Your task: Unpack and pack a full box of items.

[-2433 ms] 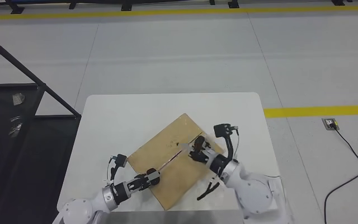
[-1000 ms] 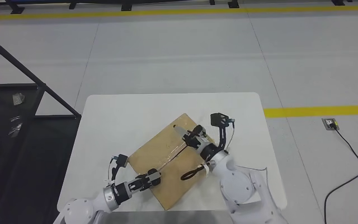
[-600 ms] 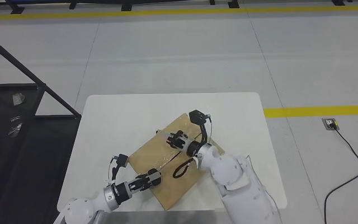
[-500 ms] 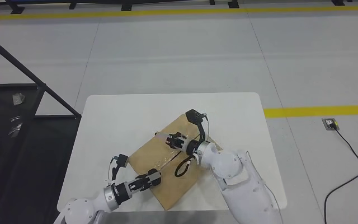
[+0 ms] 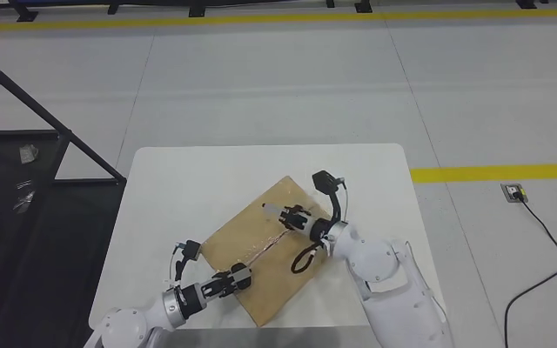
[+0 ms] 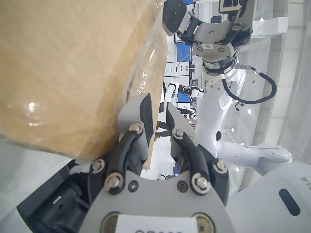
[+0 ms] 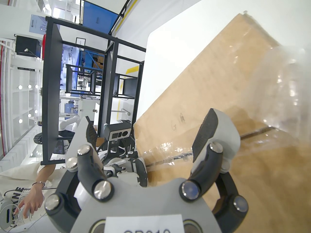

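A brown cardboard box (image 5: 261,252) lies askew on the white table (image 5: 191,183), its lid seam covered by clear tape (image 5: 265,248). My left gripper (image 5: 237,278) sits at the box's near end, by the seam. In the left wrist view it (image 6: 159,105) is partly open beside the box (image 6: 73,61). My right gripper (image 5: 283,213) hovers open over the far part of the lid. The right wrist view shows its fingers (image 7: 150,129) wide apart above the taped seam (image 7: 170,157), with crinkled clear tape (image 7: 279,86) close by.
A black frame rack (image 5: 35,174) stands left of the table. Bare tabletop lies beyond the box and to its left. The box's near corner reaches almost to the table's front edge (image 5: 261,329).
My right gripper swept left across the lid along the seam, then came back a little to the right. The left gripper and the box have stayed put.
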Tool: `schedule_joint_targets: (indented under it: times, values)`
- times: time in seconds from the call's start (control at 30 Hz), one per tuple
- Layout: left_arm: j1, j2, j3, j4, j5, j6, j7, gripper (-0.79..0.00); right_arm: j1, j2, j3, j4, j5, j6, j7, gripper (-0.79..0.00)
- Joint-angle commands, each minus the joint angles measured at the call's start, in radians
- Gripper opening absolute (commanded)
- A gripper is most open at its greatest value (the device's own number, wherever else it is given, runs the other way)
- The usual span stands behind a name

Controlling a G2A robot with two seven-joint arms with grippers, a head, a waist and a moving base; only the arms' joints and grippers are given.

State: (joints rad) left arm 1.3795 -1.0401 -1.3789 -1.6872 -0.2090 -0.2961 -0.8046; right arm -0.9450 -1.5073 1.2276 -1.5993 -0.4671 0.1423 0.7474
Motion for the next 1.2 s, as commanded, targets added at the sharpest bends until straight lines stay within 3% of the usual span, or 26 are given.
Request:
schedule_joint_targets:
  times: [0.0, 0.23, 0.5, 0.83, 1.17]
  values:
    - [0.0, 0.0, 0.0, -0.001, 0.0, 0.0, 0.001, -0.566, 0.002, 0.002, 0.0, 0.004, -0.006, 0.027, -0.001, 0.0]
    - [0.008, 0.001, -0.004, -0.006, 0.001, -0.004, 0.008, -0.57, -0.009, -0.001, -0.006, -0.01, -0.039, 0.128, -0.137, 0.0]
    - [0.019, 0.003, -0.01, -0.014, 0.002, -0.008, 0.009, -0.57, -0.081, 0.0, -0.031, -0.084, -0.119, 0.089, -0.337, 0.0]
    - [0.027, 0.005, -0.011, -0.02, 0.004, -0.013, 0.006, -0.57, -0.029, -0.003, -0.031, 0.0, -0.087, 0.135, -0.305, 0.0]
    - [0.043, 0.008, -0.027, -0.019, -0.006, -0.026, 0.006, -0.57, 0.036, -0.007, 0.058, 0.172, 0.161, 0.013, -0.309, 0.0]
